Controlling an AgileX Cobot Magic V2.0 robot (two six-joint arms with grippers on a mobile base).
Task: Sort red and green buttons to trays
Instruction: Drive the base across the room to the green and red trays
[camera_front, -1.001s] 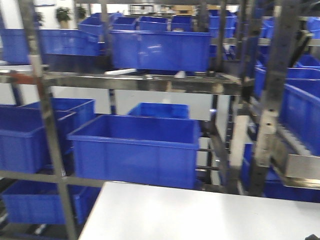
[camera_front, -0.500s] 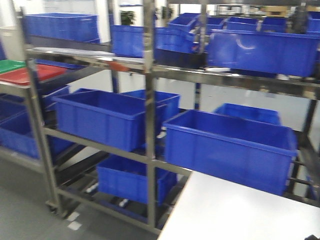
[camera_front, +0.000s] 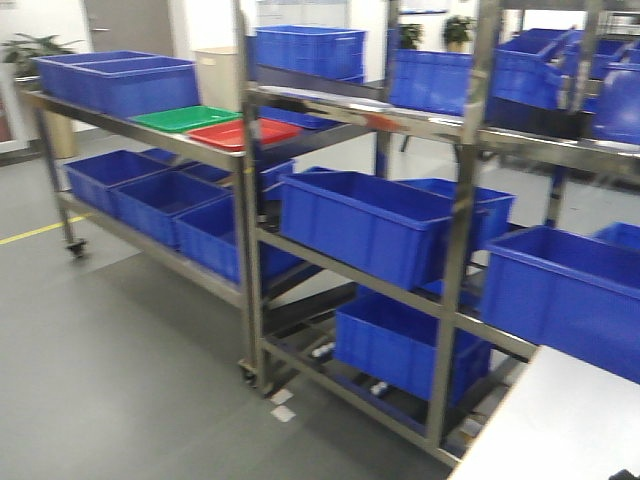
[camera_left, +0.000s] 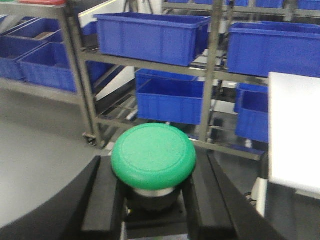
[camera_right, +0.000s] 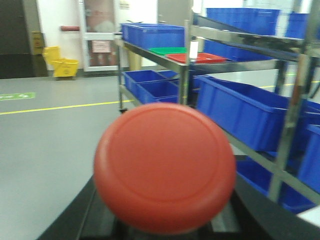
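What moved: the front view has swung round since a second ago. Back then it was all blue bins with the white tabletop (camera_front: 560, 430) across the bottom; now that's just a lower-right corner, and both trays have come into sight.
Green button: the green button (camera_left: 153, 156) sits right in front of the left wrist camera, domed cap up and facing the lens, with a dark base under it.
Left tool: the left tool (camera_left: 153, 202) is clamped on the green button, one black finger (camera_left: 102, 200) on each side of the base and touching it.
Red button: the red button (camera_right: 165, 167) fills most of the right wrist view, cap toward the camera and a bit blurry.
Right tool: the right tool (camera_right: 165, 231) is closed on the red button. Only dark bits of the fingers poke out under the cap, so the actual contact is mostly hidden.
Trays: the green tray (camera_front: 185, 118) and red tray (camera_front: 243, 133) sit side by side on the top shelf of the steel rack (camera_front: 245, 250), touching or nearly so, green further left.
Around them: big blue bins (camera_front: 370, 222) sit on the shelves beside and below the trays.
Floor: grey floor (camera_front: 130, 370) lies in front of the rack, and a yellow mop bucket (camera_right: 62, 65) stands by the far door.
Buttons vs trays: both are up in the tools, well apart from the trays.
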